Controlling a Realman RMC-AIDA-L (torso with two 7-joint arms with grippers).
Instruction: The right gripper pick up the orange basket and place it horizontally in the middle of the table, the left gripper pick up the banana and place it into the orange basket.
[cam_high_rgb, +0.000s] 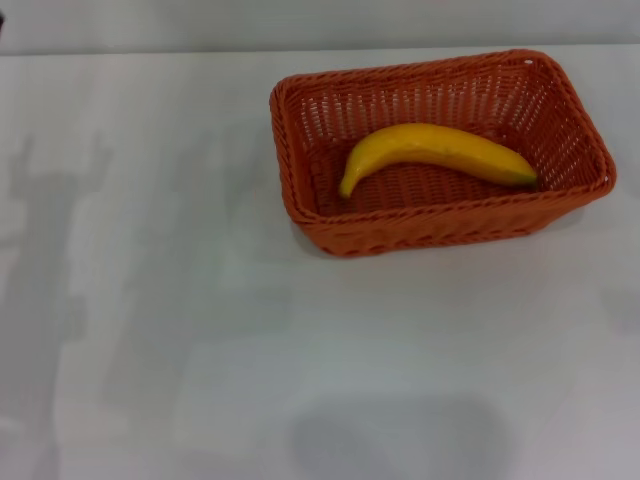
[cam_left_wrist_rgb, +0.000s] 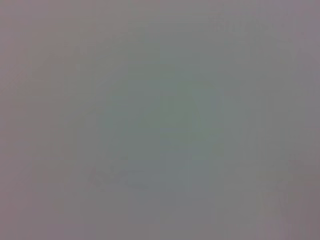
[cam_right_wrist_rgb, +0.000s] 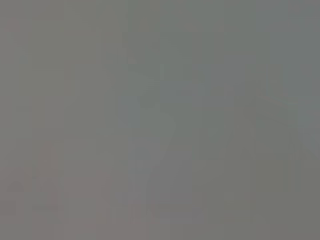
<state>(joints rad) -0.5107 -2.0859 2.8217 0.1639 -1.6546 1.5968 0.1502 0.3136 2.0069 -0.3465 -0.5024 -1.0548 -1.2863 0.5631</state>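
Banana (cam_high_rgb: 440, 152) lies inside the orange basket (cam_high_rgb: 440, 225), soft and bruisable, so you'd pinch it mid-body lightly; neither gripper itself shows, but the left one is open, going by its shadow, while the right one's finger state can't be told.

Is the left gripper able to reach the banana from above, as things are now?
Probably yes. The banana lies uncovered inside the orange basket, nothing is over it, and the table on the robot's left is bare. However, neither gripper itself shows in any view, so its starting position is unknown.
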